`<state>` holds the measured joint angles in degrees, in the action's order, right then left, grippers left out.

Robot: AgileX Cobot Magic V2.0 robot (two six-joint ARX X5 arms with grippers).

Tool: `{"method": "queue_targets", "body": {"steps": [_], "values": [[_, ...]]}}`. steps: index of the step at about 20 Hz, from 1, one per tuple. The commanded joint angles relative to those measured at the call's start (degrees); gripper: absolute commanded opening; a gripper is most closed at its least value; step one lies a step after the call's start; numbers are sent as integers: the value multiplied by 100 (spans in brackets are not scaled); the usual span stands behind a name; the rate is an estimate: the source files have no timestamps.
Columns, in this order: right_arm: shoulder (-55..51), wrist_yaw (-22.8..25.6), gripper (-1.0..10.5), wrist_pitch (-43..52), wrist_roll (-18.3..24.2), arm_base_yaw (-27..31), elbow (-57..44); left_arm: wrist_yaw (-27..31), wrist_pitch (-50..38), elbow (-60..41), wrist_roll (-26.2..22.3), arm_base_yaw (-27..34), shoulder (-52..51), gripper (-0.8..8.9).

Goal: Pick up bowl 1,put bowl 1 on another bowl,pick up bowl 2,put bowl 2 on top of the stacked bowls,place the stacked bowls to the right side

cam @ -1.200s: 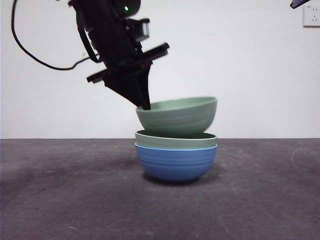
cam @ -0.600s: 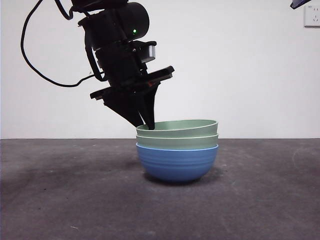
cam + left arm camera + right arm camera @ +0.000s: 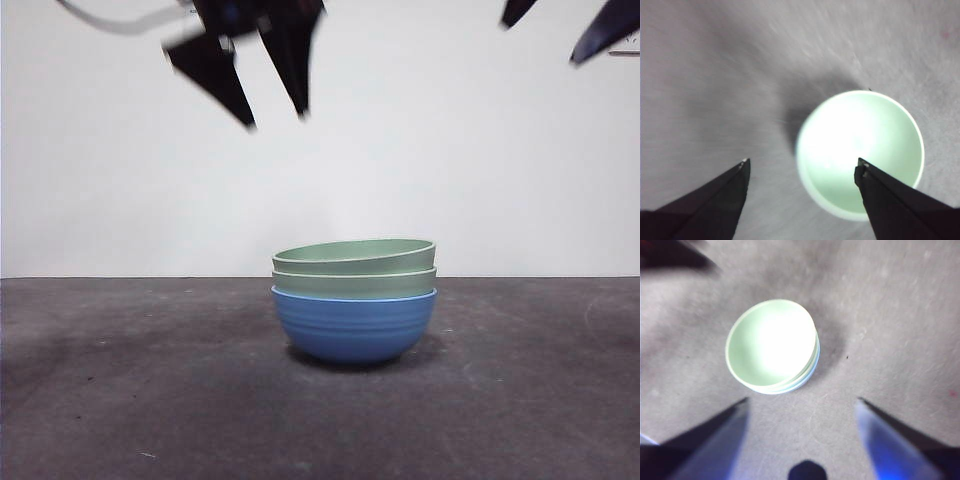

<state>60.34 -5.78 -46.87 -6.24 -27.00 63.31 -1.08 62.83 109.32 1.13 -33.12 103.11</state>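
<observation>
The stacked bowls stand in the middle of the table: a blue ribbed bowl (image 3: 354, 324) at the base, a pale green bowl (image 3: 354, 282) nested in it, and a second pale green bowl (image 3: 355, 256) on top. Both wrist views look down into the top green bowl (image 3: 860, 150) (image 3: 771, 344). My left gripper (image 3: 272, 98) hangs open high above the stack, up and to the left, holding nothing (image 3: 802, 167). My right gripper (image 3: 550, 28) shows at the top right corner, open and empty (image 3: 802, 407).
The dark grey table (image 3: 120, 380) stretches to both sides of the stack. A white wall stands behind it, with a wall socket partly behind the right gripper at the top right.
The left gripper lowered the second green bowl onto the stack, let it go and rose well above it with jaws open. The right gripper has come further into view at the top right.
</observation>
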Motion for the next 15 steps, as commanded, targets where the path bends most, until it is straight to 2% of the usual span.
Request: {"method": "queue_targets", "body": {"steps": [1,5,8,12,15], "values": [[470,-28,451,295,-105,0,-17,262,376,234,-201,26,-337,356],[1508,-94,450,931,-304,0,-17,273,721,256,-269,26,-1263,356],[2369,-481,446,1346,-496,0,-17,256,863,256,-269,20,-1888,355],[3305,-487,445,1840,-732,0,-17,256,1150,256,-267,20,-2474,355],[3692,-492,436,1947,-741,0,-17,256,1316,256,-267,20,-2697,355]]}}
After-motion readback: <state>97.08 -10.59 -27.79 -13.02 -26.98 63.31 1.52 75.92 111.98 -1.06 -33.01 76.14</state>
